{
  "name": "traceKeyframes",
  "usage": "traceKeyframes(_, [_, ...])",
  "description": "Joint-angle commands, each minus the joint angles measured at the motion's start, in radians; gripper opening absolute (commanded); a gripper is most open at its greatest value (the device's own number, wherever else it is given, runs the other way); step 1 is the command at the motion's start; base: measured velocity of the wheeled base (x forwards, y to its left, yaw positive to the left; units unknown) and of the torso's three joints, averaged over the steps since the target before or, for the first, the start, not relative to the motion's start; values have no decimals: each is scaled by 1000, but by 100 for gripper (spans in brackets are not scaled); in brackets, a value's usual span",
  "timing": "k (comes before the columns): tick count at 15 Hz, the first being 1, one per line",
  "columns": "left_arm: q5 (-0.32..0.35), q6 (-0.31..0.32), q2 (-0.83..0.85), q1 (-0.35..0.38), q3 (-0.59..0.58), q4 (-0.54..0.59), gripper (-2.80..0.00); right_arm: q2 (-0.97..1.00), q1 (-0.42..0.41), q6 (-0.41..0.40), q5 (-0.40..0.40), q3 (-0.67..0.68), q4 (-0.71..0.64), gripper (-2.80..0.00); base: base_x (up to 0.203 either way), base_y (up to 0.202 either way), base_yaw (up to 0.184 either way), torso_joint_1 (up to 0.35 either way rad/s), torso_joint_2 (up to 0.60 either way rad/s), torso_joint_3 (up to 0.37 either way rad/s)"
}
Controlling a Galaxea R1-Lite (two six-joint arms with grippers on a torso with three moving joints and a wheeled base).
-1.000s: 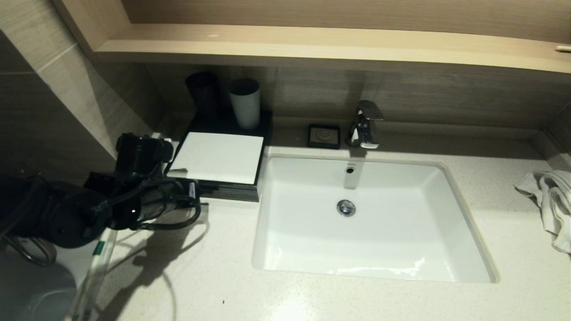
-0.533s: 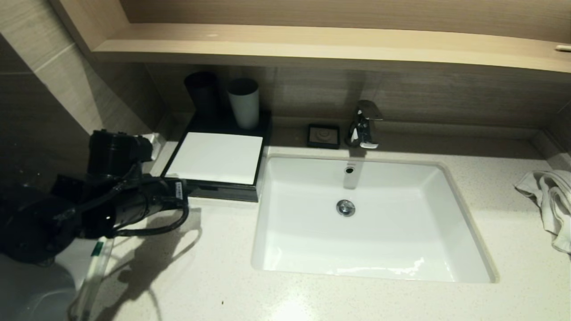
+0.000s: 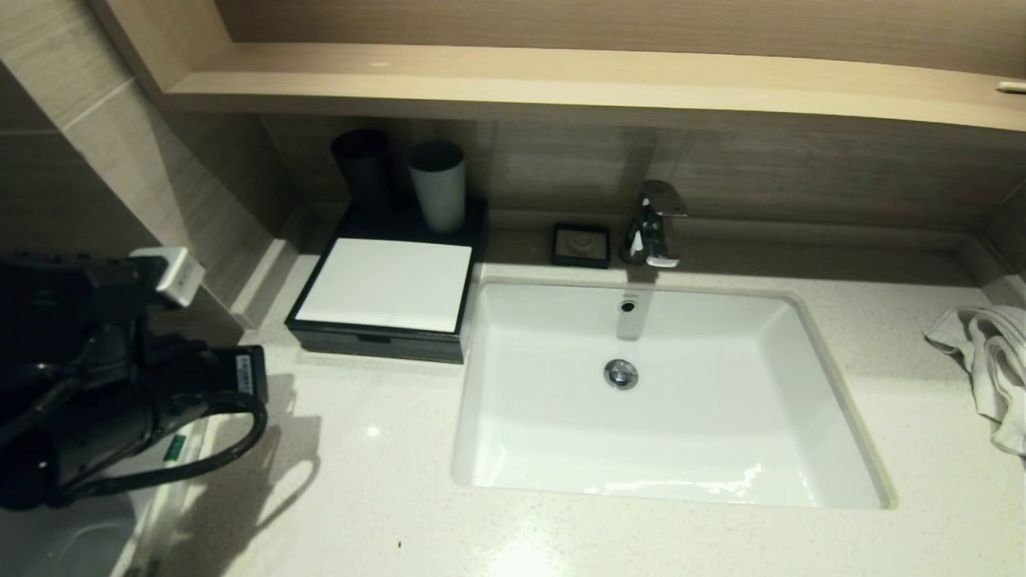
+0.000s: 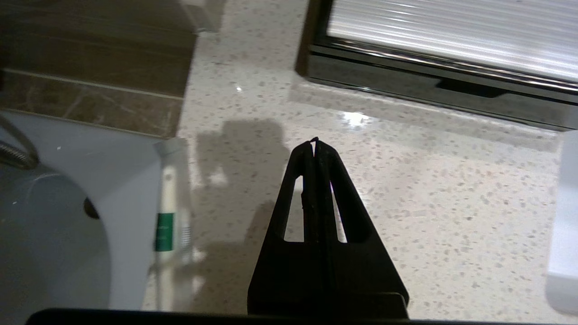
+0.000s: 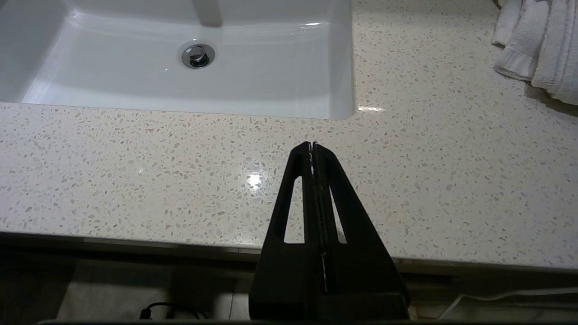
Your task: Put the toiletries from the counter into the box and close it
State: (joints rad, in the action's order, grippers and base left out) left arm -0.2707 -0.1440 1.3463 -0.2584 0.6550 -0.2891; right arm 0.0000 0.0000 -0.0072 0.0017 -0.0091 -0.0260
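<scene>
The black box (image 3: 377,343) with its white top panel stands left of the sink, its front drawer (image 4: 451,85) pushed in flush. One long thin packet with a green label (image 3: 175,449) lies at the counter's (image 3: 385,497) far left edge, partly under my left arm (image 3: 120,385). In the left wrist view the same packet (image 4: 169,216) lies off to the side of my left gripper (image 4: 314,142), which is shut and empty above bare counter in front of the box. My right gripper (image 5: 312,144) is shut and empty over the counter's front edge.
A white sink basin (image 3: 721,433) fills the middle, with a chrome faucet (image 3: 656,224) and a small black soap dish (image 3: 581,244) behind it. A black cup (image 3: 365,168) and a white cup (image 3: 439,184) stand on the back part of the box. A white towel (image 3: 990,361) lies far right.
My left arm has drawn back from the box's front corner toward the left and near edge. The box's whole front now shows.
</scene>
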Motion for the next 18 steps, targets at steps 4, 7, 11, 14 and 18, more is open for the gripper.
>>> traceKeyframes(4, [7,59,-174,202,-88,-4,-280,0,0,-2,0,0,0,-280,0,0,0,0,0,0])
traceKeyframes(7, [8,72,-326,238,-159,-4,-280,0,0,0,0,0,0,-280,0,0,0,0,0,0])
traceKeyframes(11, [8,119,-573,245,-271,0,-280,0,-1,0,0,0,0,-280,0,0,0,0,0,0])
traceKeyframes(14, [8,146,-689,246,-310,29,-280,0,0,0,0,0,0,-280,0,0,0,0,0,0])
traceKeyframes(18, [9,175,-825,246,-321,162,-280,0,0,0,0,0,0,-280,0,0,0,0,0,0])
